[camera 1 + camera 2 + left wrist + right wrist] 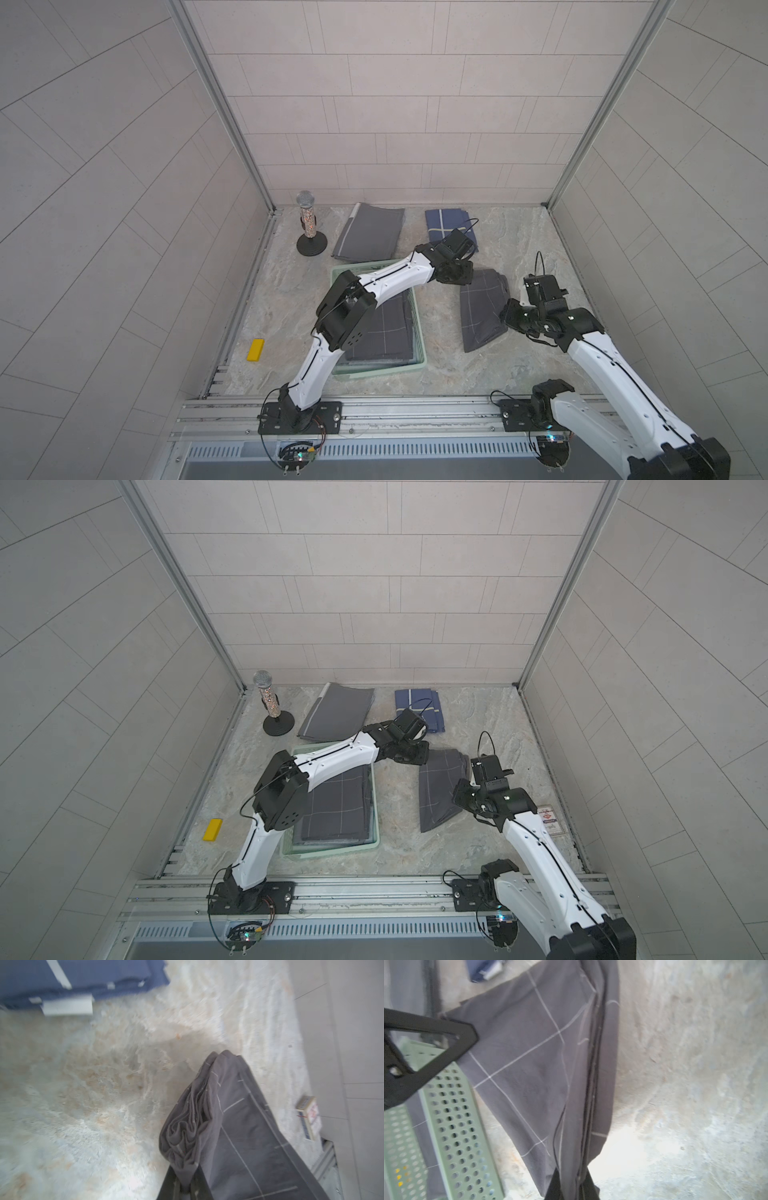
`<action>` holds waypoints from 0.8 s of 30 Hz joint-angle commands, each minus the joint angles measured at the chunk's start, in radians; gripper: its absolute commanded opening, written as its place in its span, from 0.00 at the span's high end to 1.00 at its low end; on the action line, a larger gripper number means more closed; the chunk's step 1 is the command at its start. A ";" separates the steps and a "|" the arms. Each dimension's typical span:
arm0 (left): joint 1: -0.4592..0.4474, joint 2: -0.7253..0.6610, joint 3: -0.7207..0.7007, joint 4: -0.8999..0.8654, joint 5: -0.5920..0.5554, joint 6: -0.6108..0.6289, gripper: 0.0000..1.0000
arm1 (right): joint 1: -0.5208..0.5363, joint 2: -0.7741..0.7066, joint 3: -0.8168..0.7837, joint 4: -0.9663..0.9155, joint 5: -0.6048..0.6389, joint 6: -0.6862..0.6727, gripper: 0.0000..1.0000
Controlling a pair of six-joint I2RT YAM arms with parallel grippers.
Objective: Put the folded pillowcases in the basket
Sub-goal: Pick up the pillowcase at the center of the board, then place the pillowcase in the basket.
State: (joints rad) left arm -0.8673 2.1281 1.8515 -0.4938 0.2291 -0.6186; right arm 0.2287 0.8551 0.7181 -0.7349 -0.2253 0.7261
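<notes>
Marble-patterned tabletop, walled in pale tile: the left gripper (184, 1185) is pressed together on the far end of a folded grey checked pillowcase (484, 309), while the right gripper (571, 1186) pinches its right-hand edge. The pillowcase sits just to the robot's right of the mint-green basket (374, 371), apart from it, with a strip of bare table between. Its long axis runs from far to near, roughly in line with the basket's long sides. The basket lies to the left of both grippers, and the left arm reaches across it, so that arm is the nearer. The carry ahead looks to be a sideways one, leftward over the long perforated wall. A folded checked cloth (386, 328) already lies inside. Whether the pillowcase's near end clears the table cannot be told.
</notes>
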 commanded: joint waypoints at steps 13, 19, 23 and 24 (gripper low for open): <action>0.285 -0.617 -0.474 -0.142 -0.168 0.102 1.00 | 0.663 0.241 0.254 0.180 0.235 0.262 1.00; 0.433 -0.734 -0.636 -0.163 -0.146 0.150 1.00 | 0.780 0.428 0.306 0.327 0.226 0.282 1.00; 0.494 -0.733 -0.697 -0.159 -0.128 0.171 1.00 | 0.819 0.529 0.330 0.389 0.209 0.295 1.00; 0.504 -0.730 -0.710 -0.151 -0.121 0.172 1.00 | 0.827 0.549 0.333 0.401 0.206 0.297 1.00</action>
State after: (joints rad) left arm -0.3889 1.3983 1.1740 -0.6483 0.1013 -0.4797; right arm 1.0378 1.3731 1.0275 -0.3981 -0.0216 1.0016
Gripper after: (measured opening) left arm 0.106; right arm 0.106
